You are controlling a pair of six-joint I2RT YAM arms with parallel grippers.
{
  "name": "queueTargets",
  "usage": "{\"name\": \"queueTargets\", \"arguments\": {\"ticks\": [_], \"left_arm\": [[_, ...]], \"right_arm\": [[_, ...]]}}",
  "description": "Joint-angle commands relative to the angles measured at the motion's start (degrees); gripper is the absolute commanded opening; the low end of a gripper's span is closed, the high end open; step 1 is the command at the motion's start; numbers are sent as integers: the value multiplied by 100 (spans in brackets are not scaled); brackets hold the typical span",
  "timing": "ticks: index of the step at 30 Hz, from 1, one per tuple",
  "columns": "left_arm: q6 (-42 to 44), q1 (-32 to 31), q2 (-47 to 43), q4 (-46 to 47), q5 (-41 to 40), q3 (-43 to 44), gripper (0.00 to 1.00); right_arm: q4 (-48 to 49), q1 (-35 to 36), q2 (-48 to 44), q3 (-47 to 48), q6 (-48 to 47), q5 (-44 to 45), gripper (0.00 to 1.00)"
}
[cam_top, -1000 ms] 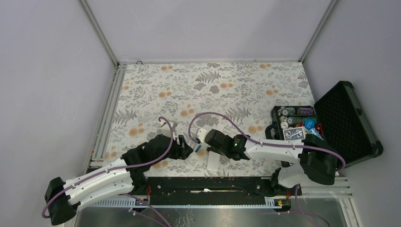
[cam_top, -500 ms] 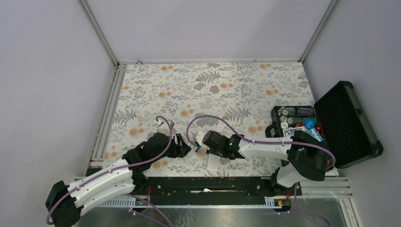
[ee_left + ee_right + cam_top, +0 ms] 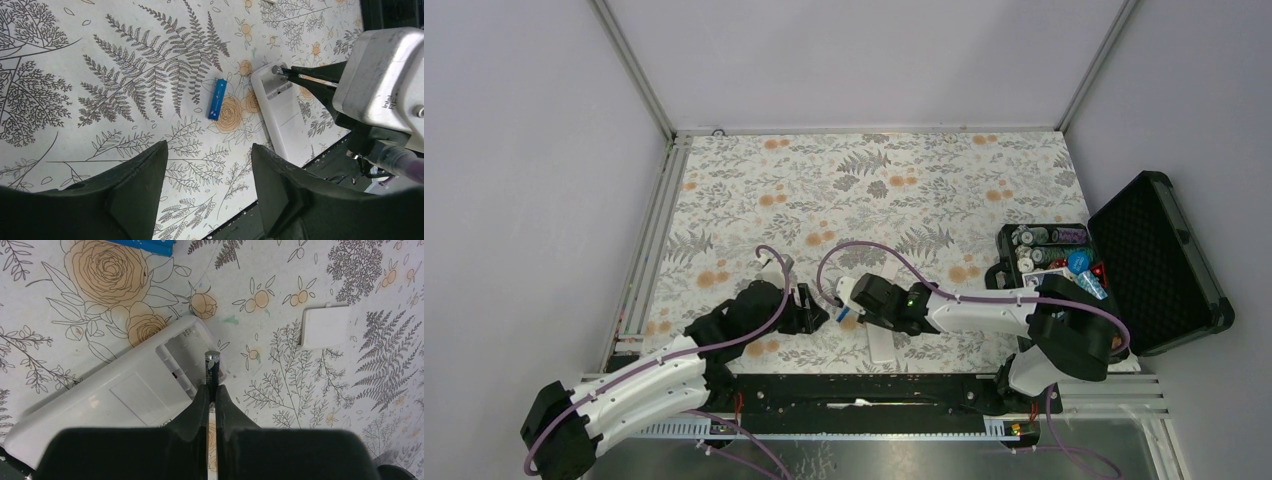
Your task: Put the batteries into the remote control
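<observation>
Remote [image 3: 115, 400] lies back-up at the near edge of the cloth [image 3: 75, 60] with its bay [image 3: 182, 357] open, so I judge we are on seating the first cell. My right gripper [image 3: 211, 390] pinches a battery [image 3: 212, 367] between close-pressed fingers, silver end forward, over the bay's end; whether it touches the plastic I cannot tell. Next I would need to line it up with the slot's length, mind polarity, lower it and let go. Just beside the remote, apart from it, the second battery [image 3: 217, 98] lies loose ahead of my left gripper [image 3: 209, 147], whose fingers are spread and hold nothing. Farther out the cover [image 3: 325, 326] rests on the cloth, and the case [image 3: 1159, 260] stands open at far right
</observation>
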Motion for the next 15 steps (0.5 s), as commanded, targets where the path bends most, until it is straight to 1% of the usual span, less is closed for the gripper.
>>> {"name": "queueTargets", "arguments": {"ticks": [1,10,15], "left_arm": [[66,46,37,354,148,-35,65],[33,59,72,463,226,-92,66],[-12,57,293,709,690,-108,65]], "right_arm": [[102,-35,100,244,-20,-107,0],[-28,-39,-82,332,-21,-215,0],[-217,-35,-175,443,178,-26,0]]}}
